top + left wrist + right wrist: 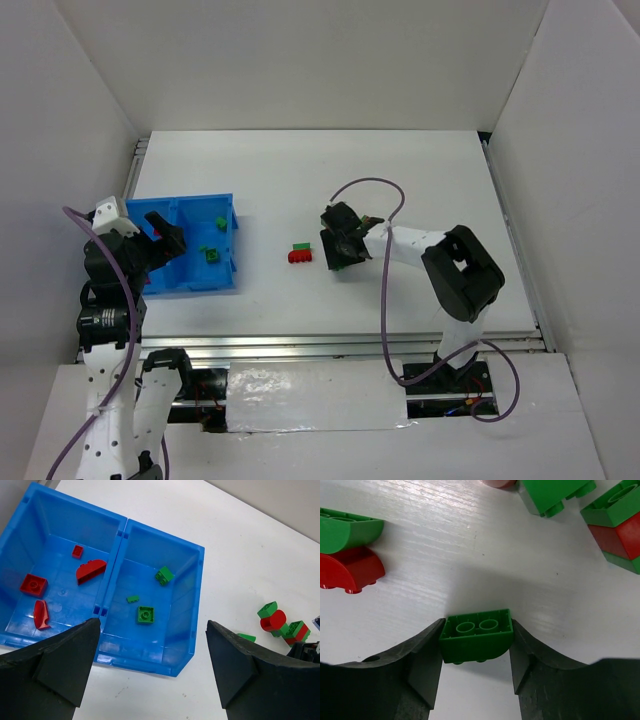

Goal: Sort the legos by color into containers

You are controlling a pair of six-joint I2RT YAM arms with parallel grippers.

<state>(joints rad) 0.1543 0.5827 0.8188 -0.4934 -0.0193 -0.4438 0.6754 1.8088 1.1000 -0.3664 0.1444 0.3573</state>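
Right now the right gripper [476, 636] is pinching a green brick [476, 645], with its dark fingers [420, 670] pressing against the brick's two opposite sides. The jaws are standing only as far apart as the brick is wide. Whether the brick is lifting off the white table [400, 180] I cannot tell. This grip is sitting well to the right of the blue bin [190, 200]. A curved red-and-green piece [347, 550] is lying between the bin and the gripper. A green block [555, 495] and a stacked red-and-green block [617, 525] are lying close by, on the gripper's side away from the bin.

The left gripper [152, 630] is hanging high over the bin, spread wide and holding nothing. Four red pieces [91, 571] are lying in the bin's compartment farther from the loose bricks. Three green pieces [145, 614] are lying in the compartment nearer them.
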